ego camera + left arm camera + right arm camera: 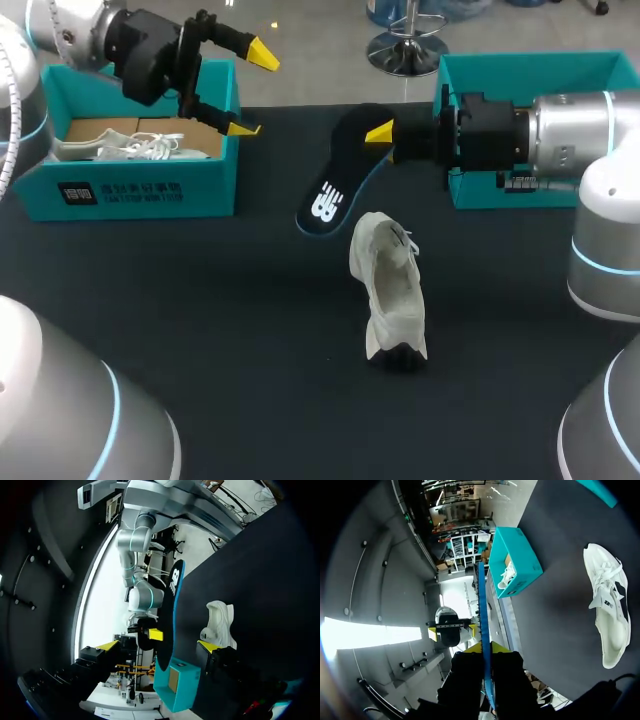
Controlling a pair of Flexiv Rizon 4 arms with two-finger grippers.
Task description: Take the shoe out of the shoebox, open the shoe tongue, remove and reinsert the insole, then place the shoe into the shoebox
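Room in front, clutter behind
The table (200, 300) lies bare left of the shoe (388, 290); behind, the insole (338, 185) blocks the gap between left box (150, 190) and right box (470, 190).

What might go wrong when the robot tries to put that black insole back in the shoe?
The right pincer grips the insole by one end only, so it may bend or slip. The shoe lies loose, with the open left pincer away, so it may slide when pushed.

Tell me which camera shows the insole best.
Head view: the insole shows nearly its whole flat face, held in the right gripper. The left wrist view shows it foreshortened; the right wrist view, only its thin edge.
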